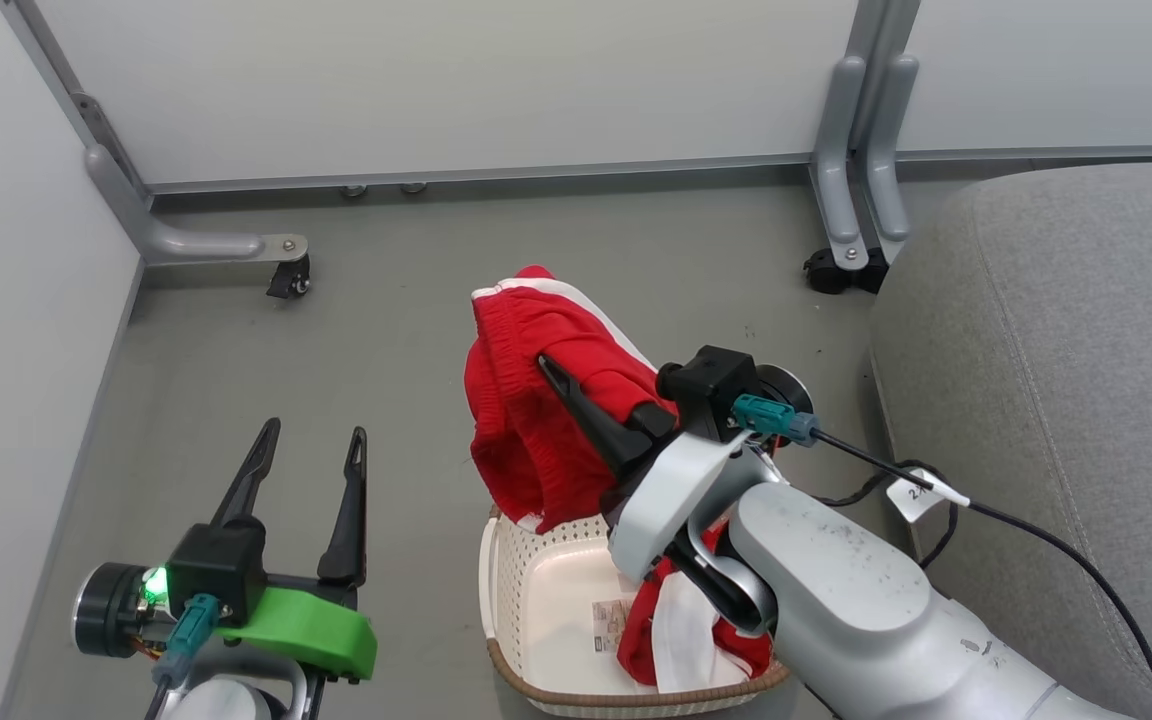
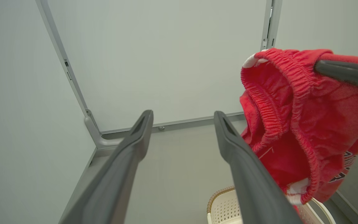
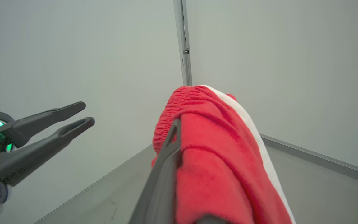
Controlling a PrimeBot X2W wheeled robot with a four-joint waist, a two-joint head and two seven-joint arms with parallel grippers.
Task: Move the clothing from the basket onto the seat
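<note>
Grey floor (image 1: pixel 386 330) runs back to white partition panels (image 1: pixel 436 80) on wheeled feet, with two castors (image 1: pixel 288 280) showing. At 8 o'clock in the head view, the left gripper (image 1: pixel 315 430) hangs over the floor with its two fingers spread wide and gripping nothing.

There are two pieces of clothing. One red garment (image 1: pixel 526 420) hangs in mid-air at the centre, above the basket's 11 o'clock corner. It is pinched near its elastic waistband by the right gripper (image 1: pixel 556 372), whose fingers are clamped on the fabric. Only one finger can be seen, since cloth covers the other. Dark print low on this garment may be lettering, but it is too cut off to read.

One basket (image 1: pixel 521 590) sits at 6 o'clock, its near rim in view and its right side hidden behind the pale forearm. The second garment (image 1: pixel 681 640), red and white, lies crumpled inside it and is partly covered. One grey seat (image 1: pixel 1066 350) lies at 3 o'clock, cut by the picture's edge.
</note>
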